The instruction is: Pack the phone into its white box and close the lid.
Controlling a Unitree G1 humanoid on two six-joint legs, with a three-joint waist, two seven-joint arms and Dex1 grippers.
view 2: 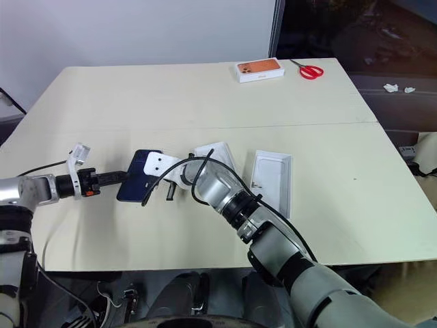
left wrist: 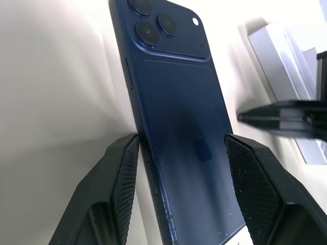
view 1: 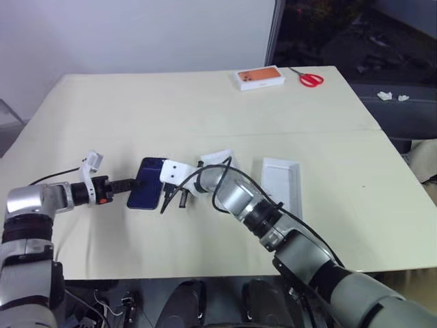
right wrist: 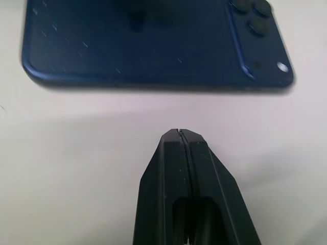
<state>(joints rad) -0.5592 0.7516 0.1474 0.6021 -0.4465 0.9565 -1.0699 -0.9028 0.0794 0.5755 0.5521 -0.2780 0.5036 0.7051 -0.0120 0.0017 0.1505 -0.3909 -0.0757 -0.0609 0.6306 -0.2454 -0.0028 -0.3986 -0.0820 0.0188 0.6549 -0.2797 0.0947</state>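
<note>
1 phone (view 1: 147,183) center-left, between my L gripper's open fingers; R gripper (right wrist: 183,140) fingers together beside it; 2 white box parts mid-frame.

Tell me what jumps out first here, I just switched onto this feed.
The dark blue phone lies back-up on the cream table, the left gripper straddling its end with a finger by each long edge. The right gripper, shut, points at the phone's long side from just short of it. Behind that arm sit two white box parts; at the far edge, a small box with an orange phone picture and red scissors.
</note>
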